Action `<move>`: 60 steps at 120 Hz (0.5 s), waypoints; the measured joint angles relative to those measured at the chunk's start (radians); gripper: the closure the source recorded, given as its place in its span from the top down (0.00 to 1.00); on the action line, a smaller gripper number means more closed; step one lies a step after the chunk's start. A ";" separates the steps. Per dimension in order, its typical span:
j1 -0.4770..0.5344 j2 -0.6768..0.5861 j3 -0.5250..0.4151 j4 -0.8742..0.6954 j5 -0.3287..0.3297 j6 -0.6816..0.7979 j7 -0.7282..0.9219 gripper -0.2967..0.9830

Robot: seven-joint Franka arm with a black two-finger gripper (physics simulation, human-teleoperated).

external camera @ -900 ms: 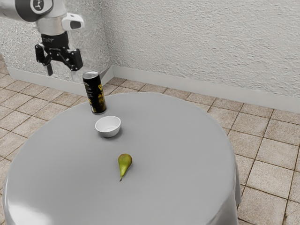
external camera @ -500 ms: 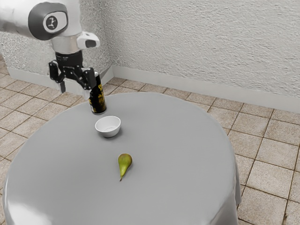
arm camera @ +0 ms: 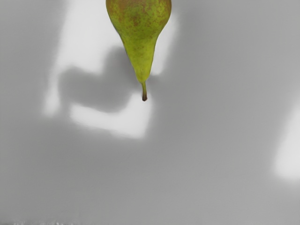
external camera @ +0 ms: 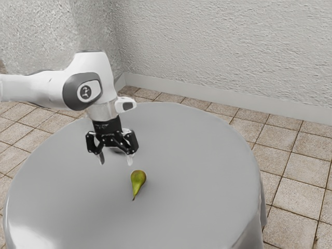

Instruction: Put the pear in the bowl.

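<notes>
Pear [external camera: 138,179] on side on worktop [external camera: 202,166], well in from round edge, stem [arm camera: 144,92] toward ext. view's near edge. Gripper [external camera: 115,162] set wide, empty, above worktop near pear. Handling (est.): lightish, firm, smooth-skinned, easily bruised; poss. slip along taper. Grip across fat end [arm camera: 139,21], square to long axis, min. force; avoid stem. Hard to verify: top of fat end (cut off by wrist view border), pear underside, exact gripper ht., bowl posn. (prob. behind gripper, ext. view).

My arm [external camera: 36,89] is white, a dark grey patch [external camera: 70,96] ringing its round badge [external camera: 85,93]. Above my black, pale-dotted hand [external camera: 115,160] sits a silvery band [external camera: 102,112].
</notes>
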 joint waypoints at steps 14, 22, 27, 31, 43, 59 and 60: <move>-0.015 0.041 -0.001 -0.018 -0.017 0.031 -0.033 0.77; -0.019 0.072 -0.004 -0.014 -0.018 0.046 -0.047 0.77; -0.019 0.098 -0.009 -0.005 -0.018 0.054 -0.056 0.77; -0.021 0.115 -0.010 -0.001 -0.018 0.062 -0.062 0.77; -0.026 0.162 -0.013 0.004 -0.015 0.090 -0.078 0.77; -0.028 0.201 -0.014 0.007 -0.013 0.123 -0.095 0.77; -0.028 0.202 -0.014 0.007 -0.012 0.124 -0.096 0.77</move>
